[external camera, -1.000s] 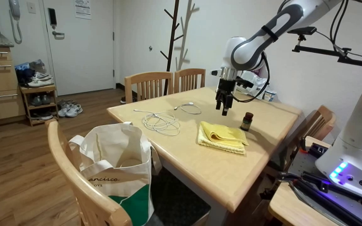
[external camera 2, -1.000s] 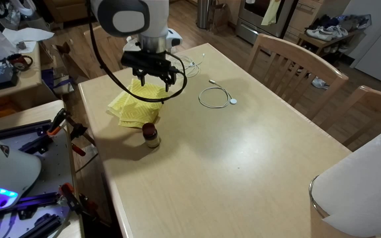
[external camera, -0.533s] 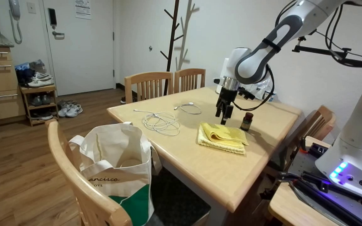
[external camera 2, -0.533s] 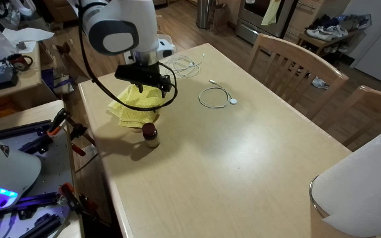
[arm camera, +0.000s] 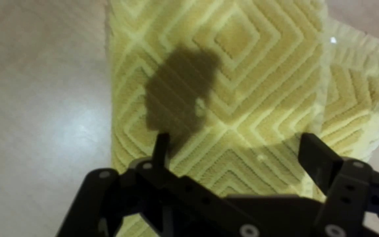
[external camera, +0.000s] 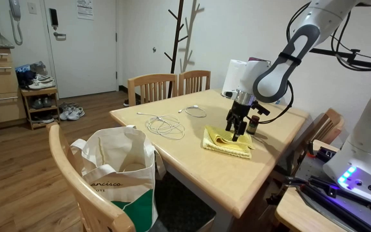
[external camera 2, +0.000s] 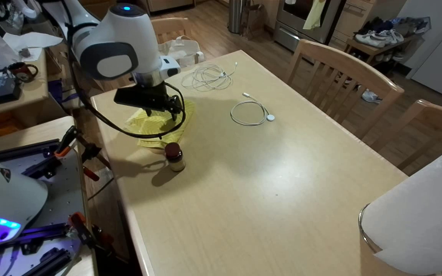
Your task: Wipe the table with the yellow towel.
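Note:
The yellow towel (external camera: 217, 140) lies folded and rumpled on the pale wood table (external camera: 224, 177), near the robot's side. It also shows in an exterior view (external camera 2: 152, 143), partly behind the gripper and its cable. In the wrist view the towel (arm camera: 235, 62) fills the middle, with a raised diamond pattern. My gripper (external camera: 232, 134) points down over the towel, very low; I cannot tell if the tips touch it. In the wrist view the gripper (arm camera: 234, 136) has its fingers wide apart, with towel visible between and beneath them and nothing held.
A small brown bottle (external camera 2: 175, 158) stands upright close beside the towel. A coiled white cable (external camera: 164, 127) and a short cable with a round puck (external camera 2: 270, 117) lie on the table. A paper towel roll (external camera 2: 420, 214) stands on the table. A tote bag (external camera: 121, 183) sits on a chair.
The arm has come down and back towards the robot's base, so the gripper has gone from above the towel's far edge to low over it. The towel and bottle have not moved.

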You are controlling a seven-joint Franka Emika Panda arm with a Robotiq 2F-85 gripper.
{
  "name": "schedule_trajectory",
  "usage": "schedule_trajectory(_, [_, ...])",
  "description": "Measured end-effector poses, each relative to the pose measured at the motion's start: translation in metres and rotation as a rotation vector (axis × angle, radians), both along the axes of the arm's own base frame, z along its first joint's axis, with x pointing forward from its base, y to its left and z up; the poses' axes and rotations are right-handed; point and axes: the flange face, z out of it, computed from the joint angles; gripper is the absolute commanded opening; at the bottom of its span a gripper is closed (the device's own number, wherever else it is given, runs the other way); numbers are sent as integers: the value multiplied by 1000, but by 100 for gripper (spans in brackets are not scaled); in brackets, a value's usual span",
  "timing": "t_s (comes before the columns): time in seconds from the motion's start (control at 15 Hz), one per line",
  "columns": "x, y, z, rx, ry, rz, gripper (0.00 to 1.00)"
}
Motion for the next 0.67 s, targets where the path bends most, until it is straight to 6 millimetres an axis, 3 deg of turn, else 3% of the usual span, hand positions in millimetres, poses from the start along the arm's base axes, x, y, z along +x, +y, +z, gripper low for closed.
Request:
schedule_trajectory(0.07, [-4,2,-2,-5,-3,9,73])
schedule_trajectory(0.27, [-7,8,-12,-19,-16,47,53])
schedule_trajectory(0.67, [1,12,-15,-54,-47,99,16])
